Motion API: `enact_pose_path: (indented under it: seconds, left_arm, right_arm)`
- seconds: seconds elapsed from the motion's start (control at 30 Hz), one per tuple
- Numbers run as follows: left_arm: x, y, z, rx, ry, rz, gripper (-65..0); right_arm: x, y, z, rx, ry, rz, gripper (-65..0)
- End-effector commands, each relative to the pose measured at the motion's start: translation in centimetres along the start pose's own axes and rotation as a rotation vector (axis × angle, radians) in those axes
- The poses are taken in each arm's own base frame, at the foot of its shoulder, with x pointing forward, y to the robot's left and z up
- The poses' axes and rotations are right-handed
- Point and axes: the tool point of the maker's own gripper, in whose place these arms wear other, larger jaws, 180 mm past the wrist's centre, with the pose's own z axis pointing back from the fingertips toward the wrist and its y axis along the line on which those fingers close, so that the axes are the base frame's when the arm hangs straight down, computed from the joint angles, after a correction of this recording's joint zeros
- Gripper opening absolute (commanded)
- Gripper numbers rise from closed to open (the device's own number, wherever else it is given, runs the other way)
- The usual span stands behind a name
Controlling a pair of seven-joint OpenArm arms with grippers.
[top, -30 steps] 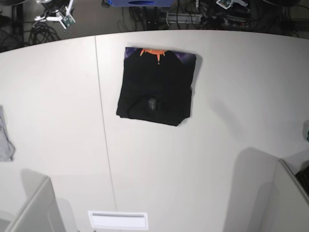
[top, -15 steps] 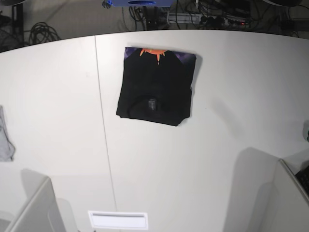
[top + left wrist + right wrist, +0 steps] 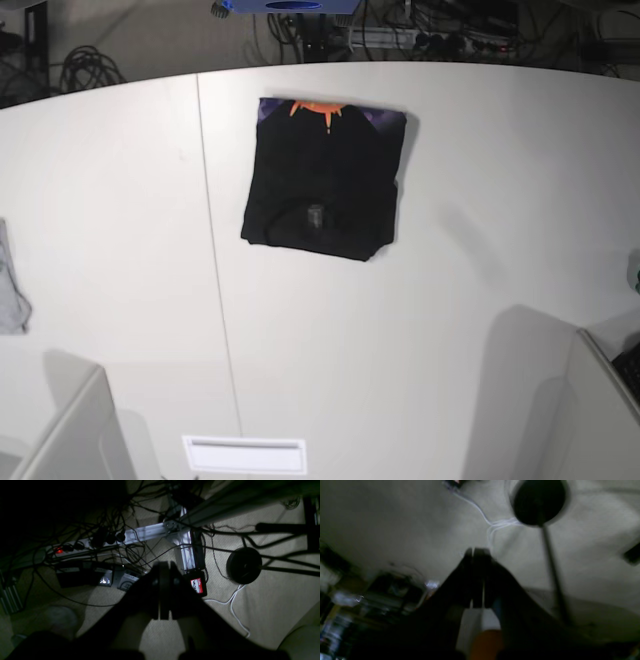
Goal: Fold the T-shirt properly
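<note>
Compared with the base view of a second ago, the white arm parts seen beyond the far edge of the desk at the upper left and upper right are gone from that view; half a second ago they were already out of it. The large black short-sleeved cloth T-shirt (image 3: 322,178) has not shifted between those pictures and this one.

The T-shirt is lying folded into a roughly square, slightly skewed packet on the far half of the pale white desk (image 3: 420,330), just right of the thin seam line (image 3: 214,270) that runs across the desk top. An orange-and-purple print (image 3: 318,110) is shown along its far edge, and a small grey neck label (image 3: 315,214) is seen near the middle of its near part. Its near edge is gently rounded and a little uneven at the right corner. A small grey cloth (image 3: 10,285) is lying at the left edge of the desk, well apart from the T-shirt.

In the left wrist view the left tool (image 3: 163,566) is seen with its two dark fingers pressed together, holding nothing, above a carpeted floor with cables and a lit power strip (image 3: 75,548). In the blurred right wrist view the right tool (image 3: 477,552) is likewise closed on nothing, over pale floor and a round black stand base (image 3: 538,502).
</note>
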Motion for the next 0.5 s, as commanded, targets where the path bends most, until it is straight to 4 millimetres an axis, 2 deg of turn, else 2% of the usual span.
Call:
enact_pose_path:
  seconds: [0.0, 0.07, 0.13, 0.17, 0.3, 0.47]
  left_arm:
    - [-1.0, 0.4, 0.4, 0.004, 0.039, 0.015, -65.0]
    - [-2.7, 0.9, -0.4, -0.004, 0.184, 0.013, -65.0]
    - [-4.4, 0.9, -0.5, -0.045, 0.337, -0.044, -65.0]
    - [-4.5, 1.0, -0.6, -0.051, 0.362, -0.055, -65.0]
    - [-3.4, 1.1, -1.3, -0.046, 0.333, -0.054, -65.0]
    - [-1.3, 1.0, -2.9, -0.051, 0.291, -0.062, -65.0]
  right_arm:
    - [-1.1, 1.0, -0.6, 0.034, 0.023, -0.020, -65.0]
    - [-0.6, 2.0, -1.4, 0.074, 0.004, -0.053, -65.0]
    - [0.7, 2.0, -1.5, 0.087, -0.048, -0.075, -65.0]
    - [1.3, 1.9, -1.5, 0.087, -0.078, -0.079, -65.0]
    - [2.7, 1.6, -1.4, 0.080, -0.138, -0.078, -65.0]
    - [2.4, 1.3, -1.4, 0.075, -0.133, -0.078, -65.0]
